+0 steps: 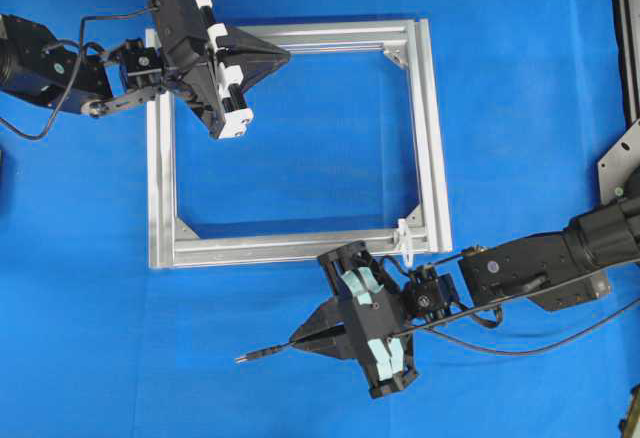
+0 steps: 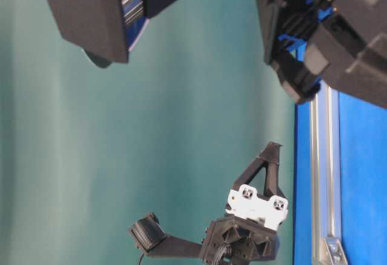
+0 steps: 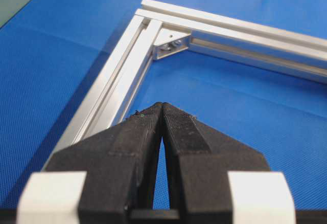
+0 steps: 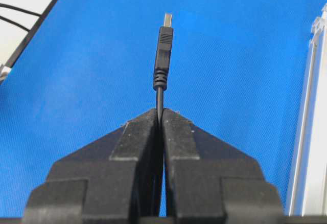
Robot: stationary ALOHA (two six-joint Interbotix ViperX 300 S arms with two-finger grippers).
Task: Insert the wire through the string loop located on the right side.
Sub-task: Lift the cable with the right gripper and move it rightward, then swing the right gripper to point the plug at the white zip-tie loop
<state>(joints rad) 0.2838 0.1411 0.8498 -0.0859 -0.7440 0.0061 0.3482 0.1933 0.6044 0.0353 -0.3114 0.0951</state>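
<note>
Overhead, right gripper (image 1: 305, 340): it is sitting low in the middle of the frame, squeezing the wire (image 1: 262, 352) tight. The plug is sticking out to the left.
Overhead, loop (image 1: 405, 240): a tiny white loop is standing on the frame (image 1: 162, 198), at its lower right corner.
Overhead, which way: the loop is lying up and to the right of the right gripper. The plug is pointing left, away from the loop, so I think the wire is needing a turn first.
Overhead, nearer arm: the right arm is sitting near the loop. The left gripper (image 1: 283, 54) is hanging well apart, at the upper left, over the top bar.
Table-level: a gripper with white parts is showing at the bottom. The loop is not showing here.
Left wrist, left gripper (image 3: 162, 106): its jaws are pressing together with nothing between them, over the blue mat (image 3: 51, 60) inside a corner of the frame.
Right wrist, right gripper (image 4: 161, 112): its jaws are pinching the wire just behind the plug (image 4: 164, 47). The plug is pointing straight up the picture, and a frame bar is running along the right edge.
</note>
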